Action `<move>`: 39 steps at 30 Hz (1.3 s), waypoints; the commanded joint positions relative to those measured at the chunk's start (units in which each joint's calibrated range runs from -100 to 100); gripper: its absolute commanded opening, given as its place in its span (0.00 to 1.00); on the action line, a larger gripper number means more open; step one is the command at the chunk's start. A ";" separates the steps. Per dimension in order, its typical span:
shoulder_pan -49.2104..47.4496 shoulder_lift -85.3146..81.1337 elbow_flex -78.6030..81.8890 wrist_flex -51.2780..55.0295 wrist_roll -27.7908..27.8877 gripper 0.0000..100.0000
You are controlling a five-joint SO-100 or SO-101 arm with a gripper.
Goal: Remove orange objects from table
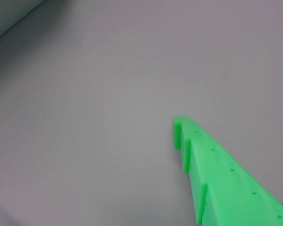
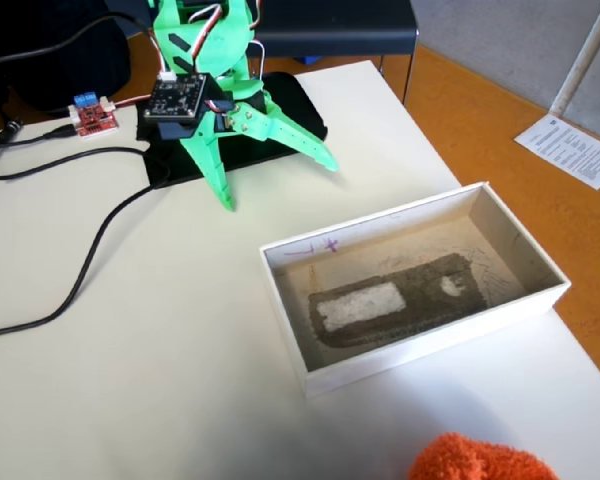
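Pincer (image 2: 280, 185) is spread wide and empty, its two green fingers splayed apart just above the tabletop (image 2: 130, 400) near the arm base, at the far end in the fixed view. The wrist view shows only one green finger (image 1: 217, 174) over bare tabletop, no target in sight.

Orange lump (image 2: 480, 462) sits at the near edge of the tabletop, cut off by the bottom of the fixed view, well apart from the pincer, with the white box (image 2: 420, 360) between them.

Risks, judged from this layout:
- The reach to the lump goes over or around the box; a low path could clip the box wall and shove it.
- The lump is soft and fuzzy, so a shallow pinch may grab only fibres and slip.
- It lies near the tabletop edge; a nudge could push it off uncontrolled.
- Black cables (image 2: 90, 260) trail nearby and could snag on a wide swing.

Counts: one orange lump, one white box, one red circuit board (image 2: 93, 115), one arm, one paper sheet (image 2: 577, 148) on the floor.
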 commanded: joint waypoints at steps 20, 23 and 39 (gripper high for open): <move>0.09 -0.09 -0.20 -0.46 -0.05 0.58; 0.09 -0.09 -0.20 -0.46 -0.05 0.58; 3.71 -0.09 -1.17 -7.51 19.68 0.58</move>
